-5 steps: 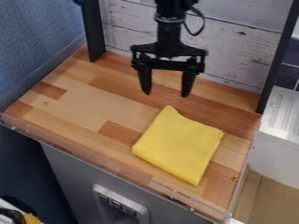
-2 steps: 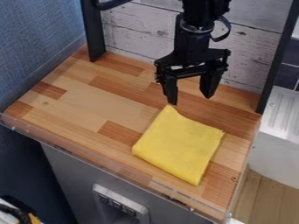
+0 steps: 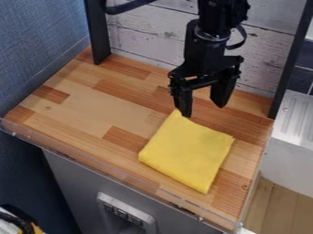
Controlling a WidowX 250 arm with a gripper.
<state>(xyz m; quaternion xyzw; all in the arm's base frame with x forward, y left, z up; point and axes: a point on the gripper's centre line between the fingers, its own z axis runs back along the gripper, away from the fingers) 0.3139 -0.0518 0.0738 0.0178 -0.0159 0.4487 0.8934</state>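
Gripper (image 3: 204, 111): upper right of centre, fingers spread wide, nothing held; one fingertip appears just at the top corner of the folded yellow cloth (image 3: 186, 152), contact unclear. Cloth lies right of and below centre on wooden counter (image 3: 85, 103).

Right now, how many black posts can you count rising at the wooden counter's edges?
2. One post stands at the counter's back corner on the picture's left, the other post at the back corner on its right; the tool hangs between.
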